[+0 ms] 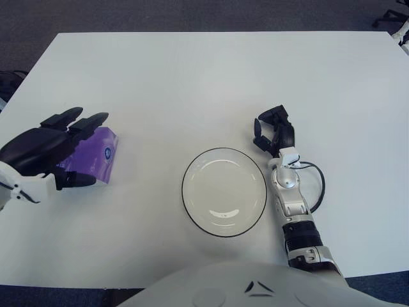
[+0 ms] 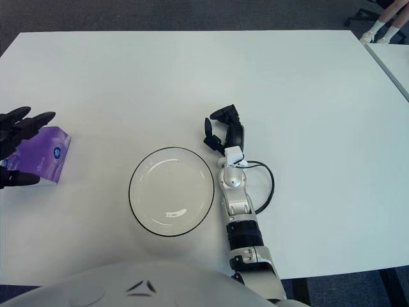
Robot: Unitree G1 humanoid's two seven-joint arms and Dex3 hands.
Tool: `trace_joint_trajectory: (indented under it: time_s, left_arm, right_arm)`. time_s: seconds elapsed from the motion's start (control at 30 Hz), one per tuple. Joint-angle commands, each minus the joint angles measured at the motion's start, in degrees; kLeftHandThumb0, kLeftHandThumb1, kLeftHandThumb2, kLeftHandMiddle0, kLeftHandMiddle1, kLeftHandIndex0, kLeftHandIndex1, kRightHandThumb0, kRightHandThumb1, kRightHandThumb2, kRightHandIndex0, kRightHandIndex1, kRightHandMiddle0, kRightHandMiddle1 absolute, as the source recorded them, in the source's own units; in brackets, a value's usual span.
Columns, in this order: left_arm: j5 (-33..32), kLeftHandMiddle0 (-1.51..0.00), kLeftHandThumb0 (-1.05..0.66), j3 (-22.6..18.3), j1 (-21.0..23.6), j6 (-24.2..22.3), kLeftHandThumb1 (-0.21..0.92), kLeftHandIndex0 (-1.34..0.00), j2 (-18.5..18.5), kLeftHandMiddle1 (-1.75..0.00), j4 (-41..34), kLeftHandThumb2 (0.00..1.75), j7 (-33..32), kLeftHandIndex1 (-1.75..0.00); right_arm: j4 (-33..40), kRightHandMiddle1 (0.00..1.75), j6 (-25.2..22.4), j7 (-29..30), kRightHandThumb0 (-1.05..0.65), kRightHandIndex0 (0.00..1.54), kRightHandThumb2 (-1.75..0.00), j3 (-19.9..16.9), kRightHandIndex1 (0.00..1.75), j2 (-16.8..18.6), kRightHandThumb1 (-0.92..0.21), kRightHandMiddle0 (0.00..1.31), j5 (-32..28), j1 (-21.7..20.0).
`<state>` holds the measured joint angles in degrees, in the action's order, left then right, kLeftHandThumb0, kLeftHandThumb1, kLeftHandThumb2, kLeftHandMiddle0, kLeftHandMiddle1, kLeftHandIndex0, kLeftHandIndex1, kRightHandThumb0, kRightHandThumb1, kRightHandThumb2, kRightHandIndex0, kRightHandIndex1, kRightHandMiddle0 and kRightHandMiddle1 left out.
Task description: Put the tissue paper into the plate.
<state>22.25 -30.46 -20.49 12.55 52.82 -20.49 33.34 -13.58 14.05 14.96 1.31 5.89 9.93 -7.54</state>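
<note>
A purple tissue pack lies on the white table at the left. My left hand hovers over its left part with fingers spread, two above and the thumb at the near side; it holds nothing. The white plate with a dark rim sits at the centre front, with nothing in it. My right hand shows just right of the plate's far edge, fingers curled, holding nothing.
A black cable loops beside the right forearm. Dark carpet surrounds the table, and a chair base shows at the far right corner.
</note>
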Motion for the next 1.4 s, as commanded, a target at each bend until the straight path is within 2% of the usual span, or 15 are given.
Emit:
trace_joint_trajectory:
  time_s: [0.0, 0.4, 0.53, 0.8, 0.93, 1.2, 1.37]
  left_arm:
    - [-1.10, 0.00, -1.05, 0.97, 0.91, -2.33, 0.72, 0.00, 0.94, 0.00, 0.32, 0.34, 2.21, 0.00]
    - [-4.66, 0.00, -1.03, 4.48, 5.72, -6.69, 0.68, 0.00, 3.52, 0.00, 3.26, 0.34, 7.34, 0.00]
    - [-5.86, 0.00, -1.02, 5.18, 6.44, -8.45, 0.64, 0.00, 3.80, 0.00, 3.56, 0.39, 8.87, 0.00]
    - [-4.38, 0.00, -0.96, 9.37, 9.31, -11.28, 0.52, 0.00, 5.77, 0.00, 6.49, 0.55, 10.73, 0.00]
    - [-3.64, 0.00, -0.95, 11.62, 10.36, -12.69, 0.50, 0.00, 6.00, 0.00, 7.39, 0.58, 10.99, 0.00]
    - [-3.69, 0.00, -0.96, 13.91, 10.15, -12.43, 0.50, 0.00, 5.73, 0.00, 8.29, 0.61, 11.21, 0.00]
    - [-1.67, 0.00, -0.98, 17.66, 8.96, -9.92, 0.51, 0.00, 3.49, 0.00, 11.29, 0.62, 8.17, 0.00]
  right_arm:
    - [-8.15, 1.75, -6.70, -1.06, -0.39, 0.62, -0.94, -0.88, 1.38, 0.00, -0.62, 0.38, -1.59, 8.31]
    - [-8.30, 1.75, -5.94, -1.22, -0.39, 0.63, -0.92, -1.22, 1.38, -0.15, -0.63, 0.37, -1.66, 8.41]
    - [-8.48, 1.75, -5.78, -1.48, -0.39, 0.63, -0.91, -1.30, 1.38, -0.34, -0.65, 0.36, -1.69, 8.35]
    - [-8.95, 1.75, -4.34, -2.20, -0.39, 0.65, -0.90, -1.68, 1.38, -0.82, -0.65, 0.35, -1.95, 8.41]
    - [-8.89, 1.75, -4.53, -1.95, -0.39, 0.64, -0.90, -1.96, 1.38, -0.93, -0.65, 0.36, -1.76, 8.40]
    - [-7.69, 1.75, -5.14, -1.81, -0.39, 0.62, -0.93, -2.31, 1.38, -0.67, -0.63, 0.37, -2.02, 8.88]
    - [-7.48, 1.75, -5.63, -2.25, -0.39, 0.61, -0.93, -2.70, 1.38, -1.02, -0.63, 0.37, -2.30, 8.98]
